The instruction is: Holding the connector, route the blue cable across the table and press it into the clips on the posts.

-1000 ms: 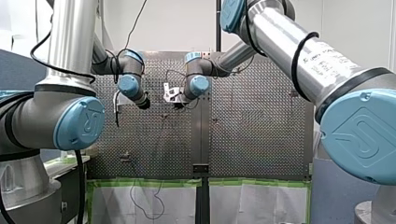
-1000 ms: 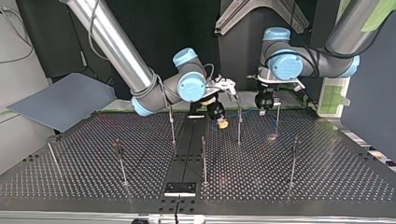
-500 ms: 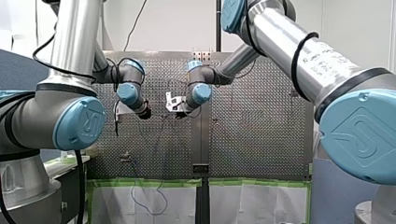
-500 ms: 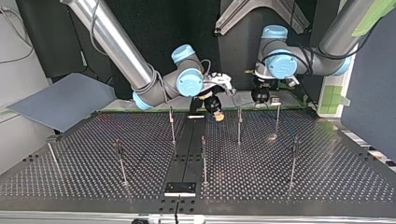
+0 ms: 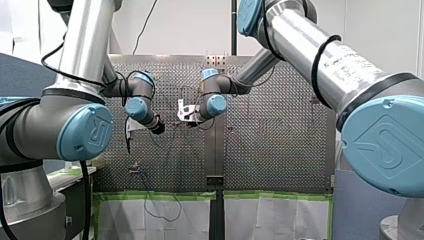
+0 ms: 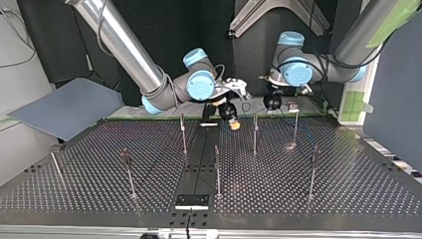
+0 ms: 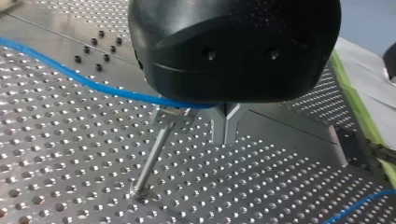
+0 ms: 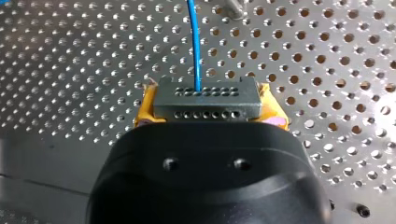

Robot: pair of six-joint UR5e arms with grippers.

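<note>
**Connector [image 8: 207, 100] clamped in right gripper [image 8: 207, 106]; blue cable [image 8: 194, 46] led over a post**

The connector, a dark grey rect. block w/ two rows of small round holes in its face, is gripped from both sides by the right gripper. The yellow pads [image 8: 145, 111] are pressed against its ends. It is held just above the perforated table [image 8: 327, 70], a shiny metal plate w/ a regular grid of holes. The blue cable, thin, smooth and round, is seen leaving the connector's upper face and running straight ahead over the table.

In the left wrist view another stretch of the cable is carried in a shallow curve across the head of a slim metal post [image 7: 152, 158] and up to the left gripper [image 7: 225, 139]. Its flat metal fingers [image 7: 217, 123] are closed tip to tip under a glossy black housing. Whether the cable is pinched cannot be told, since the housing hides it there.

In the top view both grippers are found at the table edge farthest from that camera, w/ more thin posts [image 6: 217, 169] stood upright btw them and the camera. A blue-grey sheet [image 6: 64, 107] lies tilted beside the table at that view's left.
</note>
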